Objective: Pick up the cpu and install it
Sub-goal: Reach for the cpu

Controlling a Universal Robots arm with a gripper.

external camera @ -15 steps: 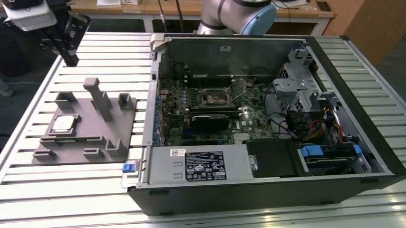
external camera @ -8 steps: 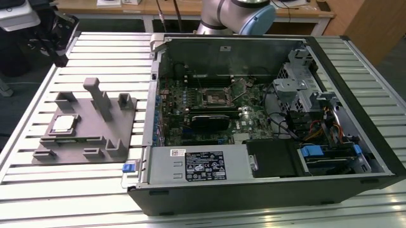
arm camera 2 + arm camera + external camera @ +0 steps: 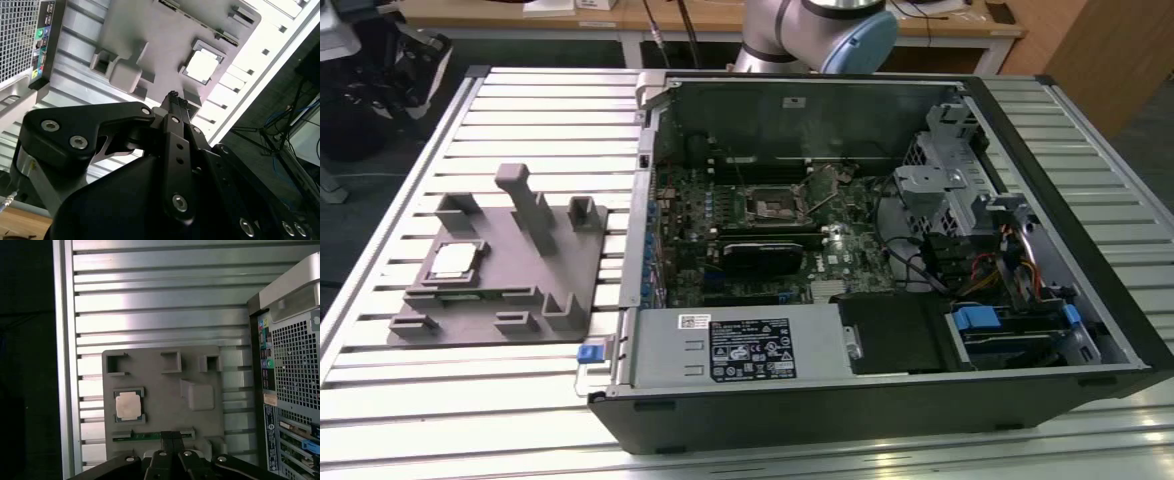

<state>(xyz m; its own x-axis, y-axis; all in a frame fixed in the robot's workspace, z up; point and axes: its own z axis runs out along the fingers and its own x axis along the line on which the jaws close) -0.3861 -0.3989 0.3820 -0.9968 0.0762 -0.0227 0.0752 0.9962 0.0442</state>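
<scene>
On the exterior view's left, the cpu [image 3: 454, 262] lies flat in a pocket of the grey tray [image 3: 470, 326], off to one side of the gripper [image 3: 172, 436], which hangs above the tray with its fingers pressed together, empty.

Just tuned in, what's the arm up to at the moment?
The arm's gripper hangs above the grey tray, fingers together, holding nothing. The cpu lies in its tray pocket, not yet picked up. The open computer case stands on the slatted table at the exterior view's right of the tray, its motherboard socket exposed.
</scene>
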